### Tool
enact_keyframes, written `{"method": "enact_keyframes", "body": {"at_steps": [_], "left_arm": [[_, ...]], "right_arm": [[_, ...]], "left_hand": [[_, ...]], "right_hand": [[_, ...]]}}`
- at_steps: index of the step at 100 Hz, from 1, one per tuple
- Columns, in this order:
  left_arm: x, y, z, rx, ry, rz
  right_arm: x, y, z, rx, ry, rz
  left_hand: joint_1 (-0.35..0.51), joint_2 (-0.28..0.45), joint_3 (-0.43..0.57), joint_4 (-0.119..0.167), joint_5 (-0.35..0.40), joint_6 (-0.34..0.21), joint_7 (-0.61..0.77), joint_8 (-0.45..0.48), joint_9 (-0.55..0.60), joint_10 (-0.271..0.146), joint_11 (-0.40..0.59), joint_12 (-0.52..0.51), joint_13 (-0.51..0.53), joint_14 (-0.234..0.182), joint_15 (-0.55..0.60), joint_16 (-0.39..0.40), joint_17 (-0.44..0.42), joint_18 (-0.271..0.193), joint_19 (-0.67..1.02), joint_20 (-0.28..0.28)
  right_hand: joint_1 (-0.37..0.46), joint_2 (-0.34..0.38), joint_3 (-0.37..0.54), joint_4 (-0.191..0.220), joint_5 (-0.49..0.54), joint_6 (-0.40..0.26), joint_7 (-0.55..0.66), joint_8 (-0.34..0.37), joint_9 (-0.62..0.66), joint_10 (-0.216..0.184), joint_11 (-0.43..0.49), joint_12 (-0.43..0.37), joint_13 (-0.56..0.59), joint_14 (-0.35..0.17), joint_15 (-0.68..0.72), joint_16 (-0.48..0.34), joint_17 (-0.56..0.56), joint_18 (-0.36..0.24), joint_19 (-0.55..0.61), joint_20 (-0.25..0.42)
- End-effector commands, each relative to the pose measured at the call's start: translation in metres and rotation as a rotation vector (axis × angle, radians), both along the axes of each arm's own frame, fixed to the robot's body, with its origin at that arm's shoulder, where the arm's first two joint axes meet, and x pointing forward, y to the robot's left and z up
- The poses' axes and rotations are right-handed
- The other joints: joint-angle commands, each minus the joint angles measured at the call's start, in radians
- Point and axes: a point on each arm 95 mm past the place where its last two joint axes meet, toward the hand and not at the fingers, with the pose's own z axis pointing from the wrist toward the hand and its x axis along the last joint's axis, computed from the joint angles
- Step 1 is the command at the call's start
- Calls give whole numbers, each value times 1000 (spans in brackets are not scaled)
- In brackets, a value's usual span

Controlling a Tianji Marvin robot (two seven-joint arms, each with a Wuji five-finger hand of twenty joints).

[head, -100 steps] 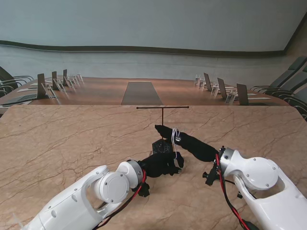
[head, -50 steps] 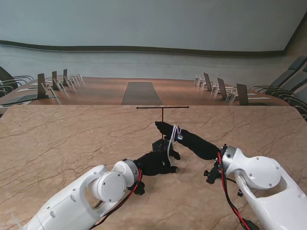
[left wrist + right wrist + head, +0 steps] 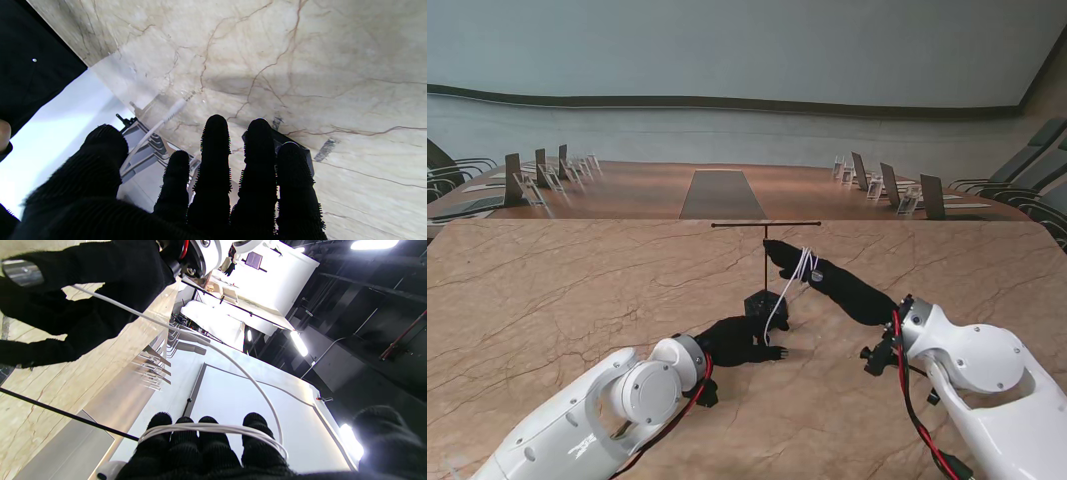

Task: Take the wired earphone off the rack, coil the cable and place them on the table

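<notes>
The white earphone cable (image 3: 789, 285) is off the black T-shaped rack (image 3: 765, 225). Several turns of it are wound round the fingers of my right hand (image 3: 819, 274), raised beside the rack's post; the loops (image 3: 213, 430) cross my fingers. From there one strand slants down to my left hand (image 3: 735, 341), which rests on the table nearer to me than the rack's base (image 3: 765, 302). That strand (image 3: 133, 314) passes between the left thumb and fingers. The cable's plug end (image 3: 173, 110) hangs free there. An earbud shows beside my right fingers.
The rack's thin top bar (image 3: 66, 415) runs close beside my right fingers. The marble table (image 3: 547, 300) spreads wide on both sides. A long conference table with chairs and name stands (image 3: 727, 190) lies beyond its far edge.
My right hand has risen and moved farther from me, up toward the rack's bar, drawing the cable out longer. My left hand has slid to the left, staying low on the table.
</notes>
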Motion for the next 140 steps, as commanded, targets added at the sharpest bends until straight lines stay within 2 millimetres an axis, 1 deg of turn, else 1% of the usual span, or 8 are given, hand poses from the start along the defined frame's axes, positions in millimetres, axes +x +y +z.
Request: {"method": "enact_keyframes", "body": {"at_steps": [1, 30, 82, 89, 98, 123, 134, 140], "left_arm": [[-3, 4, -5, 8, 10, 11], [-4, 16, -9, 30, -5, 48], [-8, 38, -6, 36, -40, 124], [-9, 41, -5, 33, -44, 139], [-10, 46, -2, 24, -54, 160], [-12, 56, 8, 3, -100, 188], [-12, 58, 13, -8, -119, 195], [-12, 58, 15, -15, -122, 195]], "right_arm": [[0, -2, -1, 13, -4, -12], [2, -13, 4, 11, -34, -46], [-12, -19, -19, -21, 38, -102], [-15, -18, -24, -23, 54, -112], [-17, -18, -30, -29, 74, -122], [-22, -15, -45, -43, 130, -138], [-24, -14, -50, -53, 149, -140], [-25, -14, -53, -55, 158, -143]], "left_hand": [[-37, -41, 15, 8, -45, -1, -35, -11, -32, -7, -20, -8, -30, -26, -8, -11, -19, -21, -12, -8], [-64, -81, 82, -7, -50, -5, -34, -13, -46, -15, -24, -20, -37, -37, -26, -25, -30, -24, -42, -19], [-30, -9, 74, -14, -52, -14, -25, -11, -48, -11, -27, -27, -42, -38, -34, -32, -46, -35, -71, -27], [60, 63, -66, 7, -51, -17, -26, -15, -46, -8, -30, -31, -44, -38, -33, -36, -46, -36, -75, -24], [90, 75, -72, 11, -50, -25, -25, -14, -46, -6, -32, -32, -46, -36, -35, -37, -49, -38, -78, -25], [97, 102, -109, 8, -40, -42, -24, -14, -36, 1, -34, -33, -40, -30, -31, -38, -46, -37, -76, -25], [250, 207, -321, 24, -33, -39, -25, -10, -25, 2, -31, -32, -33, -25, -24, -38, -41, -38, -68, -29], [274, 225, -337, 23, -34, -36, -25, -10, -24, 4, -31, -32, -34, -23, -21, -37, -43, -39, -66, -28]], "right_hand": [[-2, -12, -23, -34, -10, -52, -3, 12, 2, -7, 2, 1, -5, -14, 9, 1, 1, -8, 30, -10], [2, -11, -23, -33, -11, -52, -2, 25, 2, -6, 4, 0, -5, -13, 11, 2, 0, -5, 36, -15], [7, -8, -27, -33, -13, -60, -1, 46, 0, -5, 2, -2, -7, -9, 8, 1, -8, 1, 45, -22], [9, -11, -27, -32, -12, -64, -1, 50, 1, -4, 1, -3, -7, -9, 8, 1, -8, 1, 46, -23], [21, -11, -36, -32, -22, -107, 19, 124, 0, -5, 4, -1, -7, -10, 9, 4, -8, 1, 52, -29], [26, -12, -38, -32, -19, -115, 10, 145, 1, -6, 0, -3, -7, -11, 5, 2, -11, -1, 53, -31], [25, -11, -40, -32, -21, -106, 7, 150, 0, -7, -1, -4, -7, -11, 5, 3, -11, -1, 54, -32], [24, -10, -40, -32, -21, -104, 5, 151, 1, -7, -1, -4, -7, -12, 5, 3, -11, -1, 54, -32]]}}
